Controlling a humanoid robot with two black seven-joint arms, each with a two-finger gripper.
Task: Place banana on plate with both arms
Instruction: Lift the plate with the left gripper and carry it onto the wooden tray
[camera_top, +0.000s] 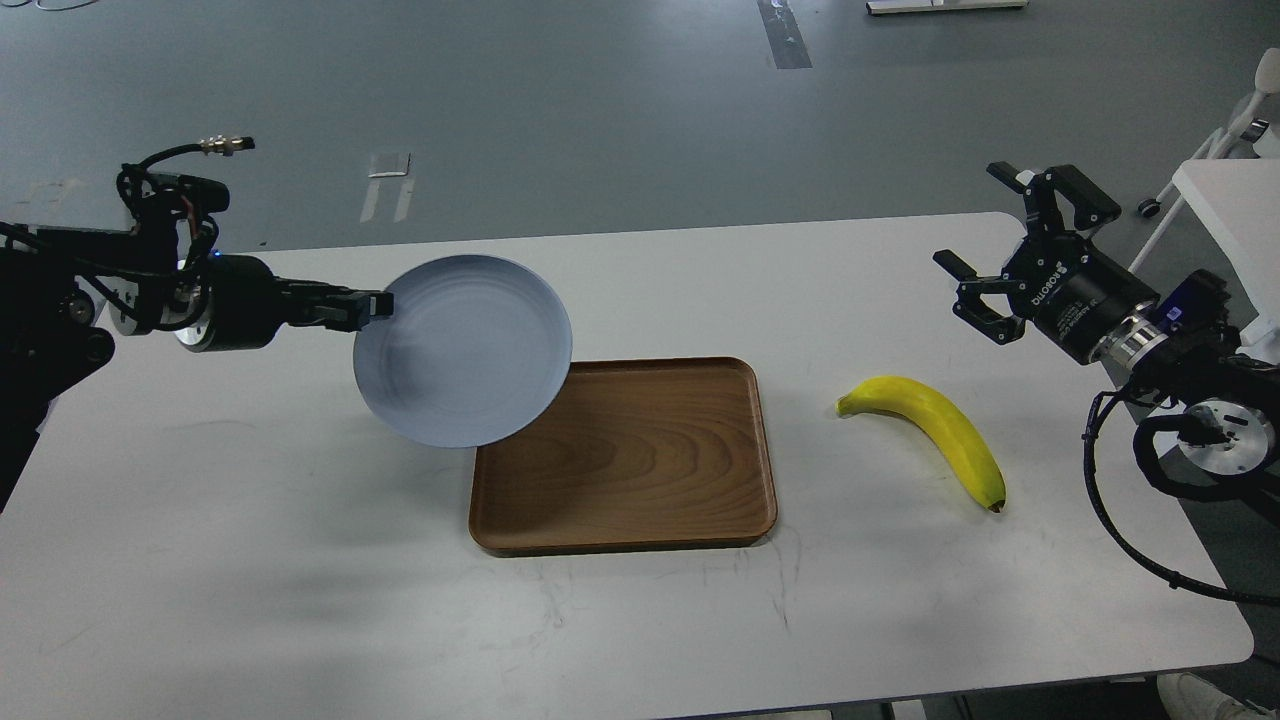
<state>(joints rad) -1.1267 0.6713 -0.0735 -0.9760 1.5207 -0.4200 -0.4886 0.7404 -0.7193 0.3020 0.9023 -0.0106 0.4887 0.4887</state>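
Note:
The pale blue-grey plate (462, 350) is held in the air, tilted, over the left part of the table, its right edge overlapping the tray's far-left corner. My left gripper (372, 306) is shut on the plate's left rim. The yellow banana (935, 430) lies on the white table at the right, stem end to the left. My right gripper (985, 238) is open and empty, held above the table behind and to the right of the banana.
A brown wood-grain tray (625, 460) lies in the middle of the white table (300, 580). A white stand (1215, 190) is off the table's far right. Black cables (1110, 500) hang from my right arm near the table's right edge.

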